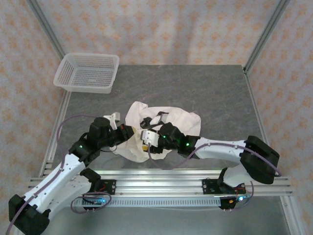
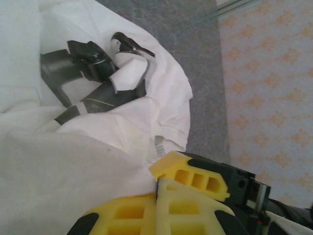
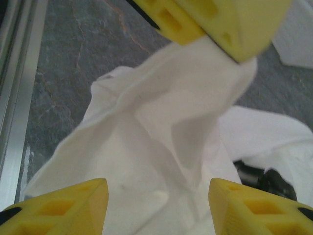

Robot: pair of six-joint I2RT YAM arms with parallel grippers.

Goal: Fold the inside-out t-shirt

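**A:** Item?
**B:** T-shirt (image 1: 183, 120), one. Cream-white soft cloth with a large black-and-grey print.
**A:** Condition?
**B:** Heavily wrinkled, bunched into a loose heap, not spread flat.
**A:** Location?
**B:** On the grey table (image 1: 210, 88), around its middle and toward the near edge.
**A:** Pose?
**B:** One stretch of cloth is drawn up off the surface into a creased ridge. The rest sags below it in soft folds. A rounded edge of the heap lies against the tabletop.
**A:** Markings?
**B:** The large print, and a small printed label (image 2: 160, 146) at one edge.
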